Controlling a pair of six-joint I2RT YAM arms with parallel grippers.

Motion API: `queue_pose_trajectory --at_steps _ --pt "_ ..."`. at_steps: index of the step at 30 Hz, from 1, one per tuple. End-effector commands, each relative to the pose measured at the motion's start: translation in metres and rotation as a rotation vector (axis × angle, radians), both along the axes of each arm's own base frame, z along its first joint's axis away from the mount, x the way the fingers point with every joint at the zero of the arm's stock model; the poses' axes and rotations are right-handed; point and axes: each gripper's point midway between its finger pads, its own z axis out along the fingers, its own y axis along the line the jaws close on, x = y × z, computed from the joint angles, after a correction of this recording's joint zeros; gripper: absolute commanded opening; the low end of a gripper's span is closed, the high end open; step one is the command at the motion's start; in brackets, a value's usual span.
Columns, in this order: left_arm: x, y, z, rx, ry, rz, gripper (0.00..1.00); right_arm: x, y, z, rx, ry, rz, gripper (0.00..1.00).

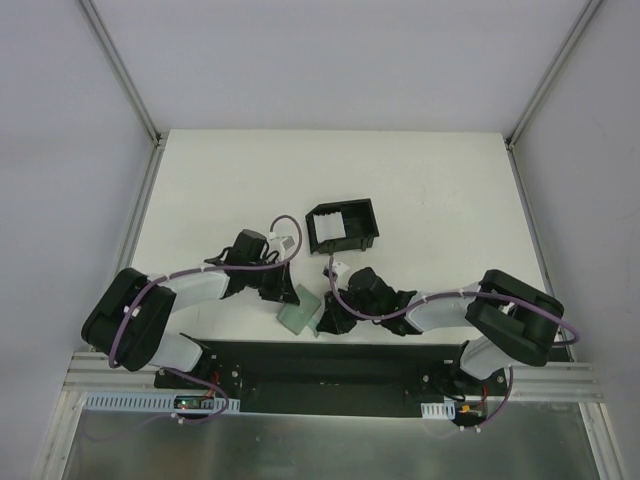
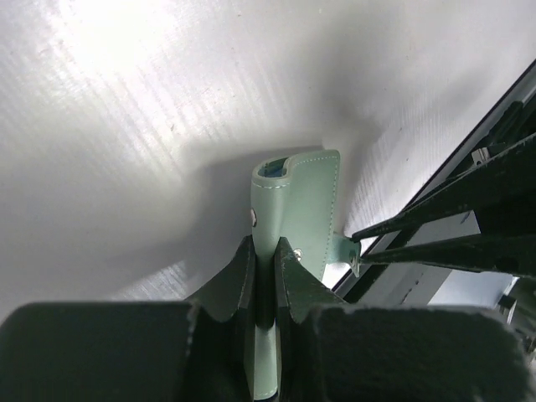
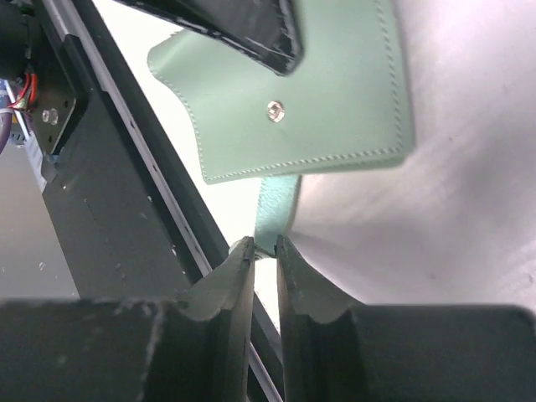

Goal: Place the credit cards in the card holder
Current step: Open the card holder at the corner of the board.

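Note:
The black box stands open-topped on the white table, beyond both grippers, with a pale patch showing inside. No credit card is plainly in view. A grey-green flat case (image 2: 301, 201) is held on edge near the table's front, and a sliver of light blue (image 2: 272, 167) shows in its folded end. My left gripper (image 2: 265, 244) is shut on the case's edge. My right gripper (image 3: 265, 244) pinches the end of the case's strap tab (image 3: 276, 209) between its fingertips. The case's flap with a snap dot (image 3: 275, 110) lies just beyond.
The black base rail (image 3: 109, 209) runs along the table's front edge right beside the case and both grippers. Grey side walls (image 1: 70, 150) bound the table on the left and right. The left gripper's fingertip (image 3: 251, 29) shows at the top of the right wrist view.

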Motion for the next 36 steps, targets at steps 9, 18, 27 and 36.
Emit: queue_pose_trajectory --at_steps 9,18,27,36 --pt "0.014 0.015 0.007 -0.035 -0.090 0.238 0.05 0.017 -0.049 -0.024 -0.268 0.035 -0.194 0.21" --pt "0.010 0.025 0.006 -0.029 -0.095 0.336 0.10 0.042 -0.084 0.010 -0.373 -0.094 -0.345 0.27" --pt "0.007 0.024 0.013 -0.043 -0.093 0.391 0.12 0.044 -0.006 0.089 -0.079 -0.151 -0.382 0.24" --pt "0.005 0.027 0.012 -0.028 -0.090 0.400 0.11 0.053 0.045 0.053 -0.178 -0.111 -0.361 0.19"
